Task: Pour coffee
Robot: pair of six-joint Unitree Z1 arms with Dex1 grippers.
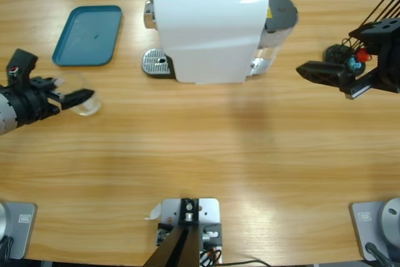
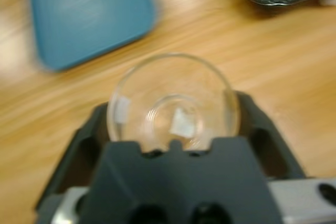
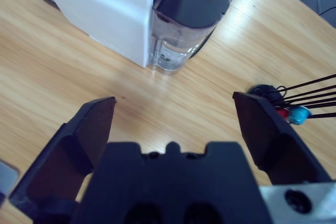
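A small clear glass tumbler [image 1: 87,105] is held just above the wooden table [image 1: 200,154] at the left, in front of the teal tray. My left gripper [image 1: 74,95] comes in from the left edge and is shut on it. In the left wrist view the tumbler [image 2: 173,74] sits between the two black jaws of the left gripper [image 2: 173,109], each pressed against one side. No coffee shows in the tumbler. The white coffee machine [image 1: 206,29] stands at the back centre. My right gripper [image 1: 312,70] hovers at the right, open and holding nothing, as the right wrist view [image 3: 173,106] also shows.
The teal tray [image 1: 87,35] lies at the back left. The machine's metal drip grille [image 1: 156,64] faces left, and its clear water tank [image 3: 184,30] is at its right end. A black stand with thin rods and red and blue balls sits beside the right gripper.
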